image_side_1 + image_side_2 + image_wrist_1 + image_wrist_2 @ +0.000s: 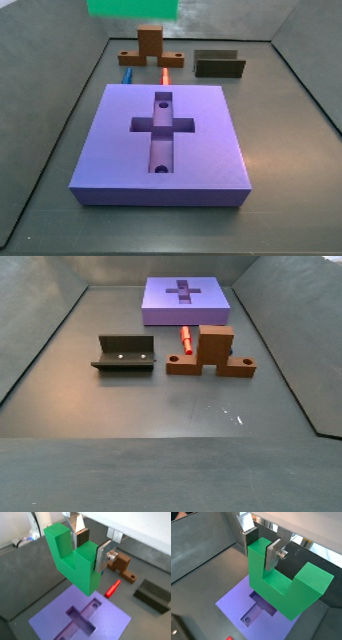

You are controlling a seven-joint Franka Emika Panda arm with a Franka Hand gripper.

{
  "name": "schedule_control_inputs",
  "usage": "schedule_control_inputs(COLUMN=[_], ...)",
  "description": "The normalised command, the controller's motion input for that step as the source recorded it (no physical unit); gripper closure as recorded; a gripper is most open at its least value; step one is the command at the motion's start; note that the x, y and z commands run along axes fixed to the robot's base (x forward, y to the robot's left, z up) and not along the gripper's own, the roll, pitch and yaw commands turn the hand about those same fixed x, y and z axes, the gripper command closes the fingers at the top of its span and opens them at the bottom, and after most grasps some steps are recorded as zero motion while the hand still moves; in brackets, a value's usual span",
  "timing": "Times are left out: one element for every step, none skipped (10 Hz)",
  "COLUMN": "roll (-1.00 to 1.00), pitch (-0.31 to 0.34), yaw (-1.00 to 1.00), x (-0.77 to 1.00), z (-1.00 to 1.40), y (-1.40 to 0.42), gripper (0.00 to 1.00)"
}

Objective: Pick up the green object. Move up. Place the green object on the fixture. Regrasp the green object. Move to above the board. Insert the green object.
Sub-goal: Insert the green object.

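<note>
The green object (73, 559) fills the middle of both wrist views (284, 582), closest to the lens, a chunky U-shaped block with two upright legs and a notch between them. The gripper (90, 554) pinches one of those legs: a flat silver finger (102, 558) presses against the leg's outer face, and a second plate with its dark pad (81, 537) sits in the notch on the leg's other side. In a wrist view the same clamping finger (276, 554) lies flat on the green face. The block hangs in the air above the board (80, 619), whose cross-shaped recess and a round hole show directly beneath it in both wrist views (254, 609).

In a side view the board (162, 145) takes up the centre of the frame, lavender-purple, with the cross recess and two round holes in its top. Only the lower edge of the green object (134, 8) shows at the top edge of that frame; the gripper itself is out of that picture. Behind the board stand the brown stepped block (148, 48), the thin red rod (164, 76) lying beside it, and the fixture (221, 64) at the upper right.

In a side view from the opposite end, the fixture (126, 353) sits centre left, the brown stepped block (211, 353) centre right, the red rod (185, 340) between them, and the board (187, 299) at the top.
</note>
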Motion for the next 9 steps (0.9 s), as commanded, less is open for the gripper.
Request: schedule_control_inputs(roll=[-0.04, 0.00, -0.02, -0.01, 0.00, -0.01, 0.00, 0.01, 0.01], pitch=[-0.283, -0.270, -0.234, -0.204, -0.181, -0.209, -0.233, -0.234, -0.156], yaw=[0.01, 0.03, 0.06, 0.07, 0.05, 0.03, 0.00, 0.00, 0.04], x=[0.07, 0.05, 0.00, 0.00, 0.00, 0.00, 0.12, 0.22, 0.40], z=[-0.65, -0.71, -0.73, -0.78, -0.82, -0.83, -0.79, -0.76, -0.61], y=[-0.50, -0.37, -0.03, 0.00, 0.00, 0.00, -0.07, -0.12, 0.00], gripper=[1.00, 1.00, 1.00, 1.00, 1.00, 1.00, 1.00, 1.00, 1.00])
